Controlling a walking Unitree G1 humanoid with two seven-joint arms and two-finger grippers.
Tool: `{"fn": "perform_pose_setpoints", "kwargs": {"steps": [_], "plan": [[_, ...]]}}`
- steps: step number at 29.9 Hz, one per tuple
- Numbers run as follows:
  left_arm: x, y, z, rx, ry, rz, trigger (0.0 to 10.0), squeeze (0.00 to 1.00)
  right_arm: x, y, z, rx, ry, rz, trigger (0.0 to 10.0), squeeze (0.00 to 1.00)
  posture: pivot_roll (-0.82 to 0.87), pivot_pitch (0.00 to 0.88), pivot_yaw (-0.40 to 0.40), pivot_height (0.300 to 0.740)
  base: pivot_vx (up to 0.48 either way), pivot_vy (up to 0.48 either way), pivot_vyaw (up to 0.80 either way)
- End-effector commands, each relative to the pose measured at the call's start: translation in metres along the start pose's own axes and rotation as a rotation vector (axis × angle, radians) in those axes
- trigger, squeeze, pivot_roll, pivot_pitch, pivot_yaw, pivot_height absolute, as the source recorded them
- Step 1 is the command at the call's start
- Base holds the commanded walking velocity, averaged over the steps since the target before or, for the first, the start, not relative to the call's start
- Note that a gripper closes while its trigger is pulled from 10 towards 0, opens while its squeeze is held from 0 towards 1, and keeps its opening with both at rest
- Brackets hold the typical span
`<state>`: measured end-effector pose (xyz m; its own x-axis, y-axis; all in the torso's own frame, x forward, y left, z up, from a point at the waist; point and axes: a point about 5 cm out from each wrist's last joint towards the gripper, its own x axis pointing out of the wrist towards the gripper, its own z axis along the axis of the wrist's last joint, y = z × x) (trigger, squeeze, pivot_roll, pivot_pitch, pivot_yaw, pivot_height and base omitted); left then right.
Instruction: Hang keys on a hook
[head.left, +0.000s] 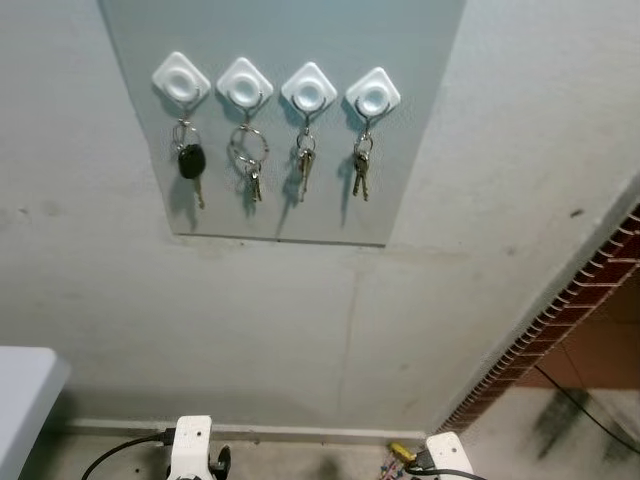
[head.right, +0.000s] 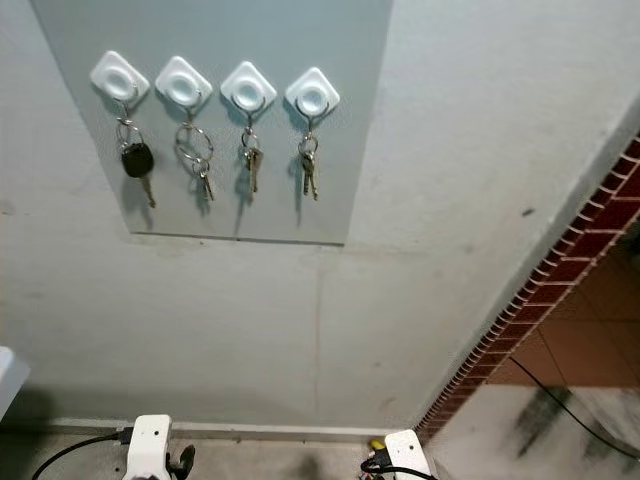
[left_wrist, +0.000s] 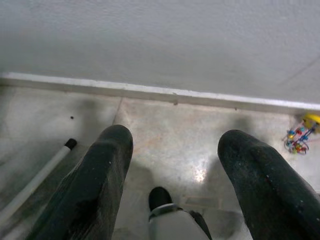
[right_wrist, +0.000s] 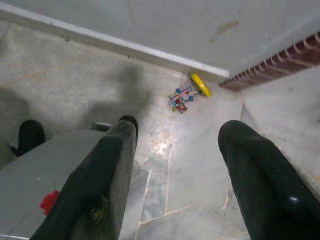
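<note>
1. Keys (head.left: 303, 165) hung on all four hooks (head.left: 308, 90) in the upper left of the head view, so the task looked done; nothing seemed left.
2. Left gripper (left_wrist: 175, 165) and right gripper (right_wrist: 175, 160) hung low over the floor (left_wrist: 170, 130), jaws apart and empty.
3. Hooks were white glossy diamonds with round centres on a smooth grey panel (head.left: 420, 120); the keys were metal on rings, one with a black fob (head.left: 191, 160).
4. Wall (head.left: 520, 120) looked matte and scuffed; the floor was polished stone.
</note>
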<state>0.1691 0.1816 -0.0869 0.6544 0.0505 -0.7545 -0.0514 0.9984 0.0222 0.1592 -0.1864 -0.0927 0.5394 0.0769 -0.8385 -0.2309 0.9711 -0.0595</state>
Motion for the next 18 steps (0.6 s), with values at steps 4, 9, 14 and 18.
{"fn": "perform_pose_setpoints", "kwargs": {"steps": [4, 9, 14, 18], "plan": [[-0.0005, -0.0005, -0.0013, -0.005, 0.001, -0.006, 10.0, 0.00, 0.0002, -0.0010, 0.0020, 0.007, -0.010, -0.007, 10.0, 0.00, -0.10, 0.000, -0.015, 0.728, 0.000, 0.000, 0.00], [-0.0005, -0.0007, -0.0015, -0.007, 0.001, -0.005, 10.0, 0.00, 0.0000, -0.0015, 0.0011, 0.009, -0.007, -0.008, 10.0, 0.00, -0.10, 0.000, -0.018, 0.728, 0.000, 0.000, 0.00], [-0.0008, -0.0003, -0.0023, -0.014, 0.003, -0.005, 10.0, 0.00, -0.0001, -0.0016, 0.0010, 0.010, -0.006, -0.009, 10.0, 0.00, -0.10, 0.000, -0.018, 0.728, 0.000, -0.384, 0.00], [-0.0008, -0.0002, -0.0023, -0.013, 0.003, -0.005, 10.0, 0.00, -0.0001, -0.0016, 0.0008, 0.011, -0.006, -0.009, 10.0, 0.00, -0.10, 0.000, -0.018, 0.728, 0.000, -0.480, 0.00]]}}
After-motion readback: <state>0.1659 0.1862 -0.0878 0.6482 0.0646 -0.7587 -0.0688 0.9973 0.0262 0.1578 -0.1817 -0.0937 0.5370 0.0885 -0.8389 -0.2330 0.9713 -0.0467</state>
